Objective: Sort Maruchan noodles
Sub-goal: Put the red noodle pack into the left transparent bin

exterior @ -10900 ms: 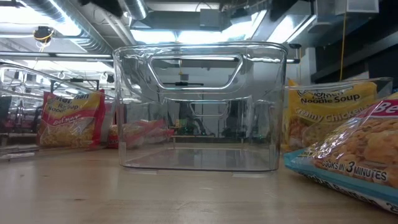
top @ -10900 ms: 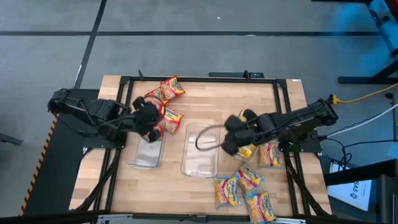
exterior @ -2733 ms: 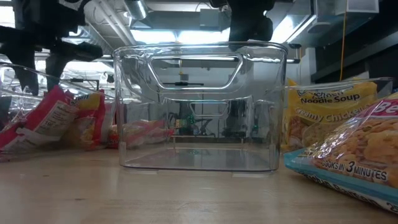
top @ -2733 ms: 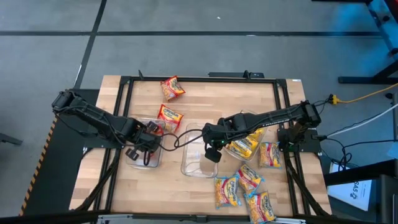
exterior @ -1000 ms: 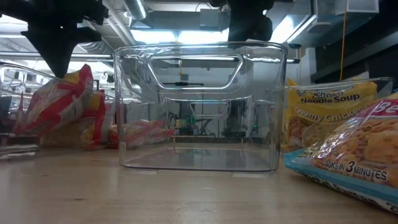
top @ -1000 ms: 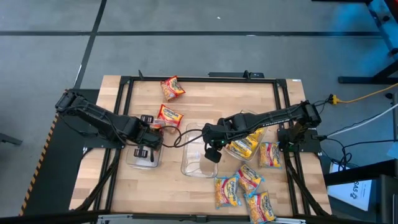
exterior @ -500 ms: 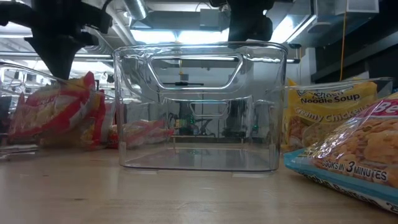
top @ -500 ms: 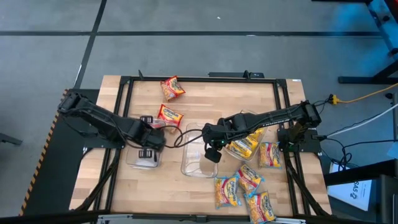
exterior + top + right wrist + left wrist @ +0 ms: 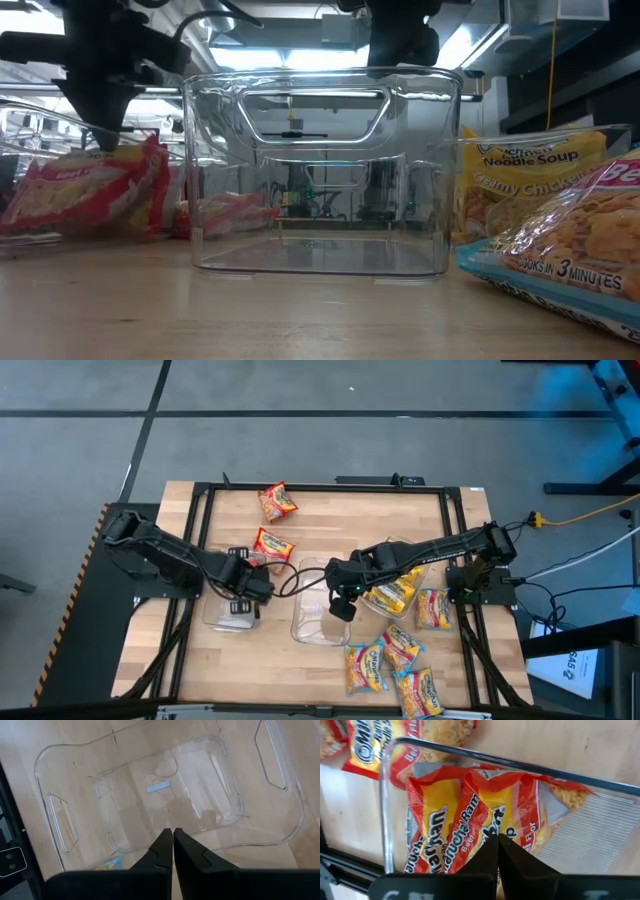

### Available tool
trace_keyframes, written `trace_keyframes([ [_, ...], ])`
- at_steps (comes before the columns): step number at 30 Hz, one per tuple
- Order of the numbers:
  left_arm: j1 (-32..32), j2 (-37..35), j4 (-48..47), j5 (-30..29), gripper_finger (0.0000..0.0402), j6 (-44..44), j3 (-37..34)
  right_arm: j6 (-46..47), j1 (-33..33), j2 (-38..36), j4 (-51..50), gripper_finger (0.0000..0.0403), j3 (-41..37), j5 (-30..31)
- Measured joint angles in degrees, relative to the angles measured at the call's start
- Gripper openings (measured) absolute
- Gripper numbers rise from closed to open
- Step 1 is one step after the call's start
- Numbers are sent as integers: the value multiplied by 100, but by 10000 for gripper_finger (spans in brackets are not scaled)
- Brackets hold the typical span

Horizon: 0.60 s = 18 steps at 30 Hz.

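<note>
wooden table (image 9: 320,520): left gripper (image 9: 243,598), fingers together, has lowered red beef packets (image 9: 470,827) into left tray (image 9: 385,800); right gripper (image 9: 340,607), fingers together, hovers over the empty tray (image 9: 165,795).

You have a wooden table (image 9: 330,510) with a black frame at mid-frame, three clear plastic trays side by side on it, left tray (image 9: 233,612) lower left of centre, middle tray (image 9: 318,622) centre, a yellow cable (image 9: 590,512) at the right edge, grey floor (image 9: 300,420) around.

Floor: you see grey concrete floor (image 9: 330,445) crossed by dark lines | Furniture: pale wooden table (image 9: 330,515) with black frame | Ceiling: silver ducts (image 9: 215,20), bright lights
</note>
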Motion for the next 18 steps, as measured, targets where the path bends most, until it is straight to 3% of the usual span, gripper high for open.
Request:
trace_keyframes([
  [7,0,0,-146,-139,3,26,0,-2,0,0,-2,14,-1,0],
  [18,0,-2,-521,-45,49,-1,0,-17,0,0,-2,14,0,0],
])
